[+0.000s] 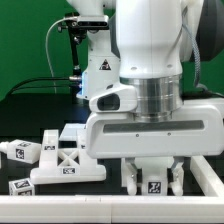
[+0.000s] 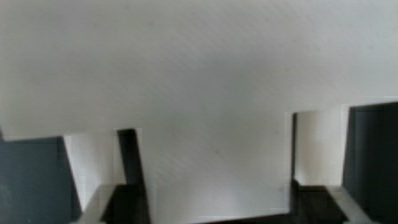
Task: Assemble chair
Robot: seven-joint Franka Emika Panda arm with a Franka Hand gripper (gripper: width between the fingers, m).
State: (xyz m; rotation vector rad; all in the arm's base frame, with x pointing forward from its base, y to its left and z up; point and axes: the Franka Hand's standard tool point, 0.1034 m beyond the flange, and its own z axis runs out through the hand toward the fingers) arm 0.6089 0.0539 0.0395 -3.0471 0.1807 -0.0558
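End effector (image 1: 152,188) is hanging low over the worktop (image 1: 12,168), its fingers (image 2: 128,165) pinching a white slab (image 1: 155,176) of the chair between them. Cross-braced panel (image 1: 68,165) and a tagged leg (image 1: 24,151) are lying loose toward the exterior view's left, apart from the grip

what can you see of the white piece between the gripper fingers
The white piece is chunky, smooth and plastic-looking, with a black-and-white square tag on its front. It sits low, directly under the gripper. In the wrist view its broad plain face narrows to a section between the dark fingers, which touch it on both sides.
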